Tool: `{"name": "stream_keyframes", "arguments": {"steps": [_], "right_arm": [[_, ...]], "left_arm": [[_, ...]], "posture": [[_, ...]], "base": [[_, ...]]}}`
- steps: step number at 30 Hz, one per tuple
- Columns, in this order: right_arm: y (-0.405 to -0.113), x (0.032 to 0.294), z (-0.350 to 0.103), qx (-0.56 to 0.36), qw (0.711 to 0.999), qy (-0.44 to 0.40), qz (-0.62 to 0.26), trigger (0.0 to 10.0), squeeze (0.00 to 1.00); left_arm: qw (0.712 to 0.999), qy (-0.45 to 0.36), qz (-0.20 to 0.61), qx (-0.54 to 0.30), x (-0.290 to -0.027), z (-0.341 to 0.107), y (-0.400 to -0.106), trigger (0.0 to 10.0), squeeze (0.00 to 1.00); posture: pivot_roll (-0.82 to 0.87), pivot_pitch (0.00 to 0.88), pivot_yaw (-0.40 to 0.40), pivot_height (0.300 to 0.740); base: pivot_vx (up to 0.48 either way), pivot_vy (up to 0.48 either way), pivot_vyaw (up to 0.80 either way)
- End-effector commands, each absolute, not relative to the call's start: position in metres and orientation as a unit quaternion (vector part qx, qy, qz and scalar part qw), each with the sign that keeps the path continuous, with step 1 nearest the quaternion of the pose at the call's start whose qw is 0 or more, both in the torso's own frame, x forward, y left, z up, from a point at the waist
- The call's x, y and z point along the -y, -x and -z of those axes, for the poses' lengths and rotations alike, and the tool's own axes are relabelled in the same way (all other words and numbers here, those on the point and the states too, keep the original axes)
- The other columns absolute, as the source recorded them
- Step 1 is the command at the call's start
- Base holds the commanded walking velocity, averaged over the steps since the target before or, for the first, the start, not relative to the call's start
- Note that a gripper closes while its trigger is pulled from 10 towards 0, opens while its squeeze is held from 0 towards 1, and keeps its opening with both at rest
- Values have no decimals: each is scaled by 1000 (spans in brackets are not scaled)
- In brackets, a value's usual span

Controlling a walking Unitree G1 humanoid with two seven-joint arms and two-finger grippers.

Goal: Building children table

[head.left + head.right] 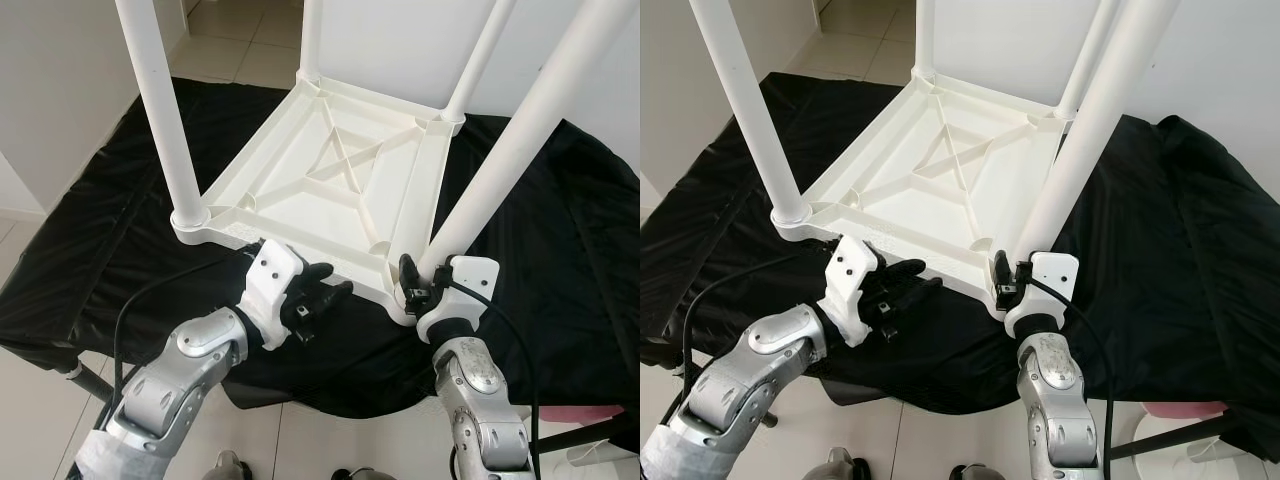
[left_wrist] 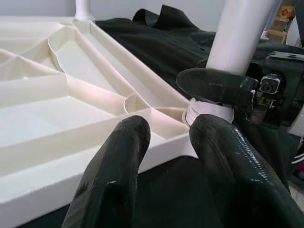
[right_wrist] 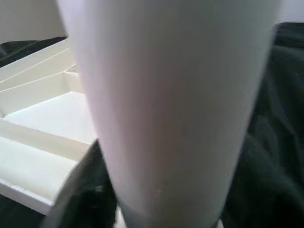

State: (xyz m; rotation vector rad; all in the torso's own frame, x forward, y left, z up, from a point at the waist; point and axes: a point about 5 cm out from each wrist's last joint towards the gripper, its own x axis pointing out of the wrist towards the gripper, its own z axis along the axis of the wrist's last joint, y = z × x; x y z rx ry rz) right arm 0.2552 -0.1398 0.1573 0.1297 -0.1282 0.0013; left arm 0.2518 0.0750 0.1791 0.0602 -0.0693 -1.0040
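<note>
Table, white moulded plastic w/ ribbed X-braced underside, lies upside down on crinkly black cloth, round tube legs up. Right gripper clamped on near-right leg at its socket. Left gripper beside near rim, glossy black fingers apart, holding nothing.

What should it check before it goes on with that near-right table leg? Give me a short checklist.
1. Tabletop lies upside down on the black cloth: ok.
2. Right gripper clamps the near-right leg at its base: ok.
3. Left gripper open, beside the tabletop's near edge: ok.
4. Leg screwed fully into its socket: cannot tell.
5. The other three legs stand in their corners: ok.
</note>
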Motion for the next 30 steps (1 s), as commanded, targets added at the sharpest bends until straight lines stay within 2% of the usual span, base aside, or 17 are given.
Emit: {"name": "stream_keyframes", "arguments": {"steps": [1, 13, 14, 16, 17, 22, 30], "right_arm": [[-254, 141, -163, 83, 994, -75, -13, 10000, 1000], [-253, 145, -170, 101, 990, -78, -56, 10000, 1000], [-249, 155, -168, 103, 985, -77, -114, 10000, 0], [-249, 155, -168, 103, 985, -77, -114, 10000, 0], [-250, 166, -164, 100, 974, -66, -191, 10000, 0], [-261, 179, -163, 93, 963, -35, -252, 10000, 0], [-273, 180, -158, 75, 949, -5, -306, 10000, 0]], "left_arm": [[882, -28, 469, 38, -76, -177, -252, 10000, 0], [887, -14, 459, 47, -73, -178, -255, 10000, 0], [879, -1, 476, 42, -72, -176, -250, 10000, 0], [879, -1, 476, 42, -72, -176, -250, 10000, 0], [861, 4, 507, 36, -69, -173, -243, 10000, 0], [846, 9, 533, 24, -67, -172, -240, 10000, 0], [846, -14, 533, 16, -68, -166, -240, 10000, 0]], "posture": [[7, 82, -70, 740], [8, 73, -74, 740], [21, 75, -80, 740], [21, 75, -80, 740], [22, 66, -82, 740], [34, 50, -89, 740], [43, 33, -93, 740]], "base": [[0, 0, 0], [0, 0, 0], [0, 0, 0], [0, 0, 0], [0, 0, 0], [0, 0, 0], [0, 0, 0]]}}
